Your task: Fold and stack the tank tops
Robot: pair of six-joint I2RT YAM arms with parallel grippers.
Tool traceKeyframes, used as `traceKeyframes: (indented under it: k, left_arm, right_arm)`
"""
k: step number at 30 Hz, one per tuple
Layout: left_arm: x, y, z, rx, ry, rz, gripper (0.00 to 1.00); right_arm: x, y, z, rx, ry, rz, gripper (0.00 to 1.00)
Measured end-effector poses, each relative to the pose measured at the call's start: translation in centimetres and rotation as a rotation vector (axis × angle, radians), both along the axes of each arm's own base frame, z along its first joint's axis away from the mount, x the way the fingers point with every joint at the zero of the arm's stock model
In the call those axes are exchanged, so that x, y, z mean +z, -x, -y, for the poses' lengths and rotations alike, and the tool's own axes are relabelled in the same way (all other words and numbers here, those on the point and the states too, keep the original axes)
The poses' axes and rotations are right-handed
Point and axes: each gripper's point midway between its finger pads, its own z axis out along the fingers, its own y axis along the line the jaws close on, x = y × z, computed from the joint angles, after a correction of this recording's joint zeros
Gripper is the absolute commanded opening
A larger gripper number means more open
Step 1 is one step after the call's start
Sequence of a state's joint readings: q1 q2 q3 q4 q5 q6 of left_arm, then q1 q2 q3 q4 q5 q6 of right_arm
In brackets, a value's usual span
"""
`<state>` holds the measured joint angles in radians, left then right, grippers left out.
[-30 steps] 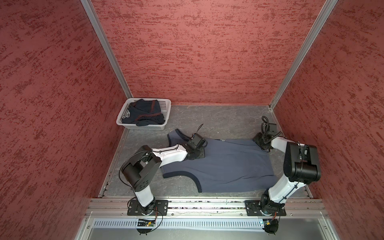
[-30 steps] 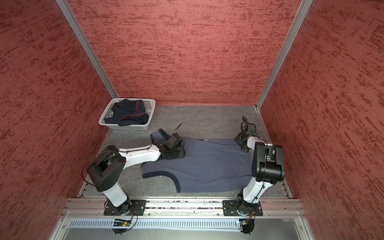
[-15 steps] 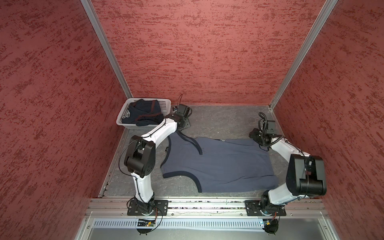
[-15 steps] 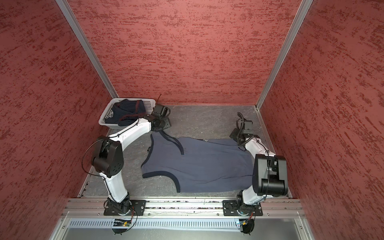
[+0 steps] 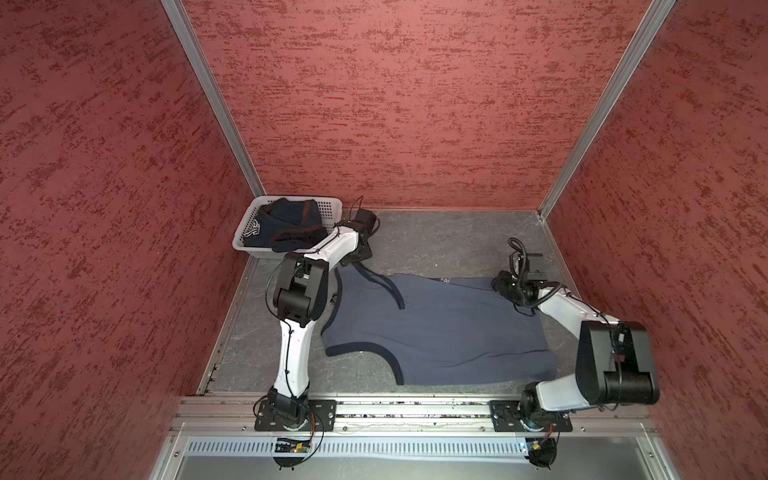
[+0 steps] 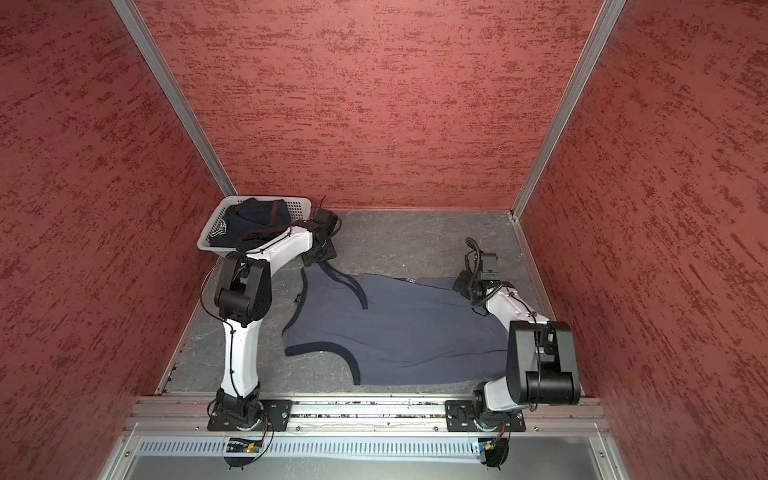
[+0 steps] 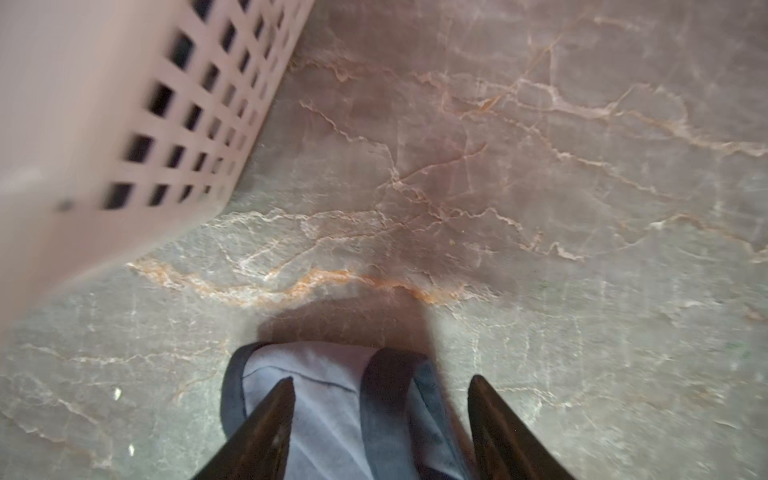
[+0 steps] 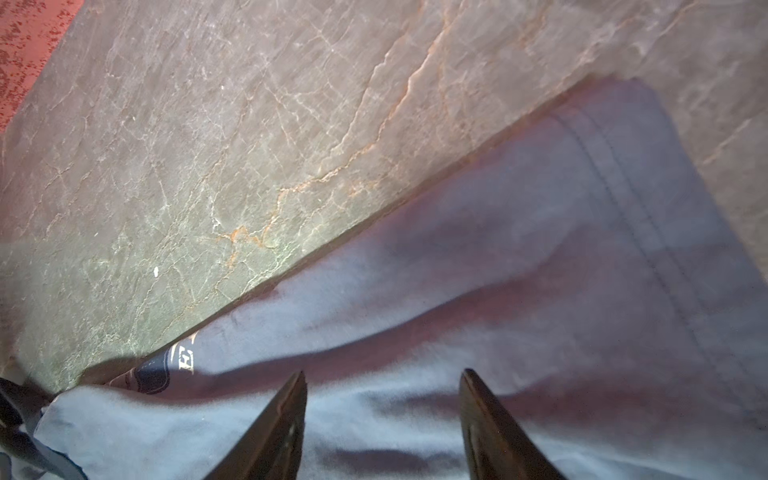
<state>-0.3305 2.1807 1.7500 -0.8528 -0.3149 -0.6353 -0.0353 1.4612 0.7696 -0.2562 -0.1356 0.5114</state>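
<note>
Left wrist view: left gripper (image 7: 381, 379), jaws wide, straddles a strap of the slate-blue tank top (image 5: 449, 332), apparently unpinched. Right gripper (image 8: 383, 372), jaws wide, over its hem on the tabletop (image 5: 436, 241); navy tank top (image 5: 286, 224) in the basket (image 5: 330, 204).

The slate-blue tank top (image 8: 498, 270) bears a dark navy patch (image 8: 153, 374) with whitish lettering (image 8: 185, 357) at its folded edge. In the right wrist view only 1 blocky letter, seemingly an "H", can be made out; the rest is cut off by the fold. In a top view this mark (image 5: 446, 280) sits well to the right of the white basket (image 5: 328, 214) and is too small to read. Inside the basket, the dark navy tank top (image 5: 286, 226) shows a whitish print (image 5: 253, 228), also unreadable.
</note>
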Motion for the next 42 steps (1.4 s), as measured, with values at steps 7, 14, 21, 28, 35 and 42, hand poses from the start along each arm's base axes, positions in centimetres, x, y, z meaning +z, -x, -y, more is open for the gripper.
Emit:
traceKeyframes:
  k: [7,14,21,28,35,42]
  left_arm:
    - [-1.6,-0.5,0.5,-0.005,-0.011,-0.029,0.60]
    - [-2.9,-1.3,0.4,-0.001,-0.041,-0.049,0.48]
    - [-3.0,-1.2,0.3,-0.001,-0.046,-0.046,0.28]
    - [-1.7,0.9,-0.4,-0.006,-0.058,-0.026,0.15]
    - [5.7,2.7,-0.6,-0.016,-0.050,0.206,0.11]
    - [5.7,5.1,-1.3,-0.011,-0.029,0.291,0.10]
  right_arm:
    - [-0.5,0.4,-0.1,0.004,-0.001,-0.010,0.60]
    - [-0.5,0.4,-0.1,0.006,0.000,-0.011,0.60]
    - [-0.6,0.5,-0.2,0.008,0.003,-0.014,0.60]
    - [-0.7,0.5,0.0,0.000,0.013,-0.015,0.60]
    - [-2.5,1.0,1.1,-0.037,0.060,-0.076,0.61]
    - [-4.0,1.5,1.8,-0.065,0.091,-0.130,0.61]
